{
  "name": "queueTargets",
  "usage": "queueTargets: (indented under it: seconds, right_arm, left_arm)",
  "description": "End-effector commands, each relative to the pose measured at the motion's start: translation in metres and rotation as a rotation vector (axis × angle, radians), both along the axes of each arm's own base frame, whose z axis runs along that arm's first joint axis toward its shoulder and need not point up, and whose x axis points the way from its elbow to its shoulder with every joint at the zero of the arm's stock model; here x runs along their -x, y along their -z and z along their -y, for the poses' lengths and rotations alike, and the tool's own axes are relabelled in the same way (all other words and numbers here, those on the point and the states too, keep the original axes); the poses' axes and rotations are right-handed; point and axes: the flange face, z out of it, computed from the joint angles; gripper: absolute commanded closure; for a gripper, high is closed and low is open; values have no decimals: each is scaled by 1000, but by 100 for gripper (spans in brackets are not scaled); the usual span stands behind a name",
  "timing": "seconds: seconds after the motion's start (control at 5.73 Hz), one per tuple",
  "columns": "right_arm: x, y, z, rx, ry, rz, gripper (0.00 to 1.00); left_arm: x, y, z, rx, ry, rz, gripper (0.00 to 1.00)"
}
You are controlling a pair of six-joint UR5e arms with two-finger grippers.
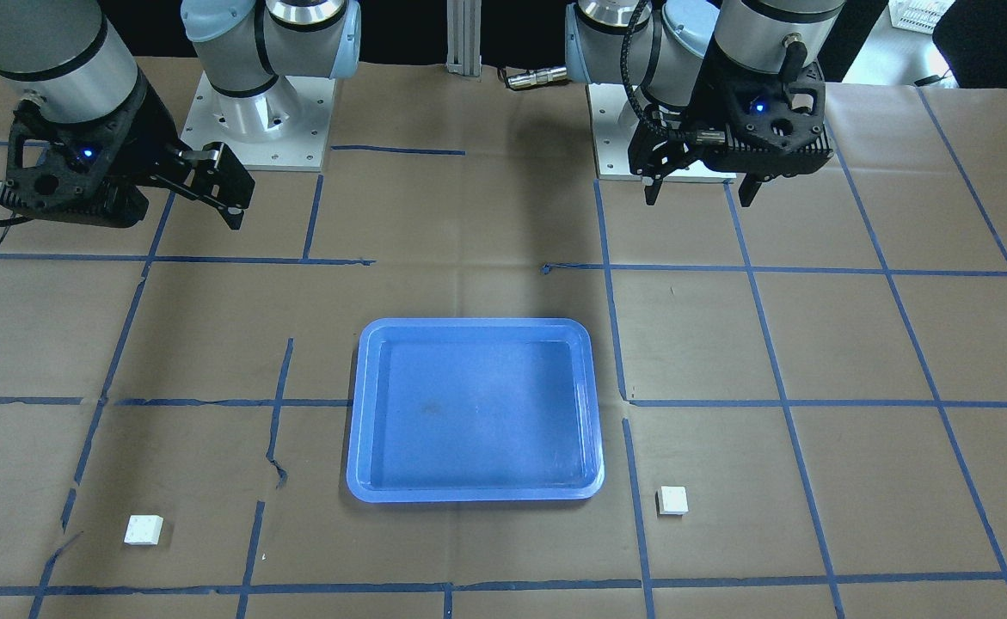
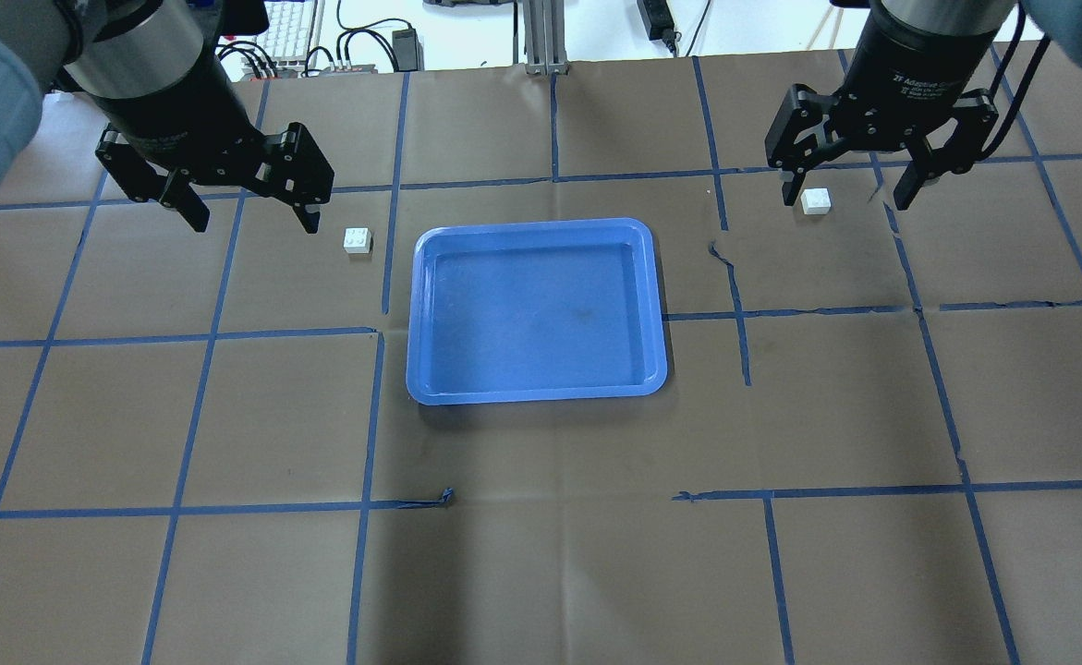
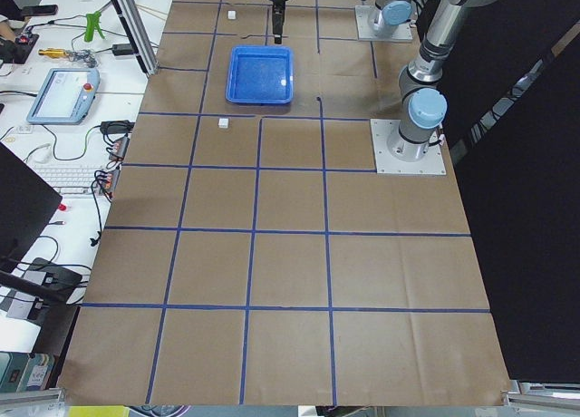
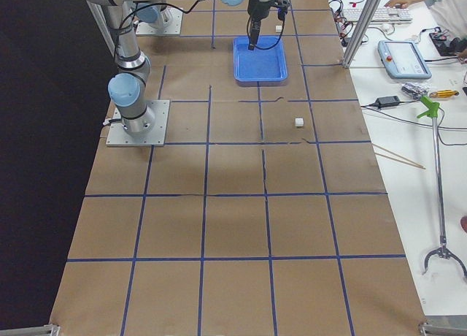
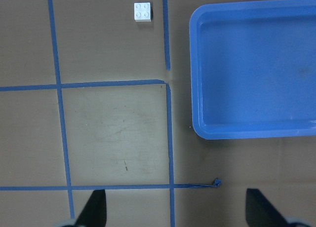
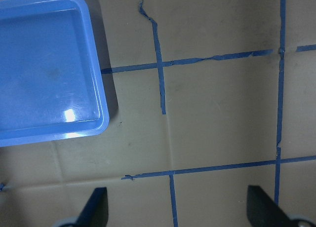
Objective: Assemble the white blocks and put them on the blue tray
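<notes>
Hovering with fingers spread and empty, your left gripper (image 2: 254, 222) has the left white block (image 2: 357, 240), four studs up, lying well beyond it, your right gripper (image 2: 845, 199) the right white block (image 2: 816, 200), seemingly alike, blue tray (image 2: 531, 224) between them.

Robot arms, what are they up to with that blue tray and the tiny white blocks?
The two arms are meant to snap two blocks together and put them on the blue tray. Nothing is picked up yet. The left gripper and the right gripper both hang open and empty above the table. The tray is empty. One white block lies on the table at the tray's left, the other white block at its right.
</notes>
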Motion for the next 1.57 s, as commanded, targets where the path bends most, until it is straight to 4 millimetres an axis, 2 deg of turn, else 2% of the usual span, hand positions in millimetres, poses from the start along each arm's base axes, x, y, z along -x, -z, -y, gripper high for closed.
queueTargets:
  seconds: [0.0, 0.17, 0.7, 0.87, 1.05, 1.22, 1.4]
  right_arm:
    - [0, 1, 2, 2, -7, 4, 0]
    - [0, 3, 5, 0, -43, 8, 0]
    - [16, 9, 21, 52, -490, 32, 0]
    - [44, 14, 34, 71, -612, 39, 0]
    - [79, 21, 48, 92, -736, 49, 0]
    - [102, 30, 65, 120, -902, 46, 0]
    - [118, 38, 79, 153, -1176, 38, 0]
  left_arm:
    - [0, 0, 0, 0, 0, 2, 1]
    - [0, 1, 0, -3, 0, 2, 1]
    - [-6, -9, 4, 99, 5, 12, 1]
    - [-12, 17, 26, 69, -10, 12, 1]
    - [-30, 47, 70, 74, -37, 6, 1]
    - [-42, 92, 113, 97, -57, 4, 1]
    - [-42, 149, 152, 112, -58, -10, 1]
